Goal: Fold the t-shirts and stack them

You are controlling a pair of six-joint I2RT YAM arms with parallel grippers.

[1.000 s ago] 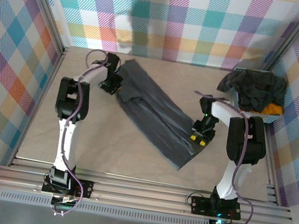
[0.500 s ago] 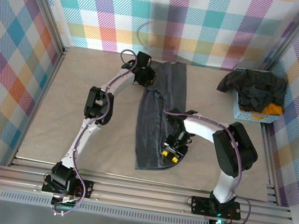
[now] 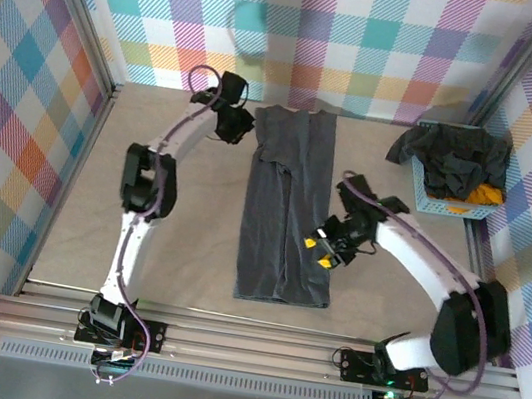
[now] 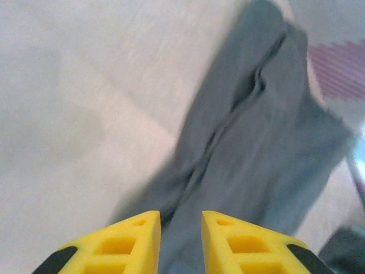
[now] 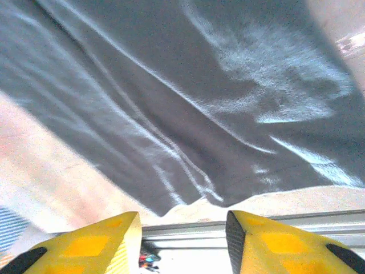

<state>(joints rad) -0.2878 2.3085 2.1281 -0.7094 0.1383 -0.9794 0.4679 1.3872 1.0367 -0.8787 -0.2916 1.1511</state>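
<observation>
A plain dark grey t-shirt [image 3: 284, 213] lies as a long narrow strip down the middle of the table, its collar end at the back wall. My left gripper [image 3: 237, 126] is open beside the shirt's far left corner, clear of the cloth. In the left wrist view the yellow fingertips [image 4: 137, 234] stand apart, with the t-shirt [image 4: 268, 142] stretching away beyond them. My right gripper [image 3: 324, 247] hovers at the shirt's right edge, open. The right wrist view has its jaws wide apart and empty [image 5: 182, 228], over the t-shirt's hem [image 5: 188, 85].
A light blue basket [image 3: 427, 195] stands at the back right, heaped with dark t-shirts [image 3: 455, 154] and an orange-yellow one [image 3: 481, 197]. Checked walls close in the back and both sides. A metal rail [image 3: 253, 344] runs along the near edge.
The shirt swung from a diagonal lie to straight down the table. Both grippers let go of it. The left gripper rose clear of the cloth, the right one rose above the right edge.
</observation>
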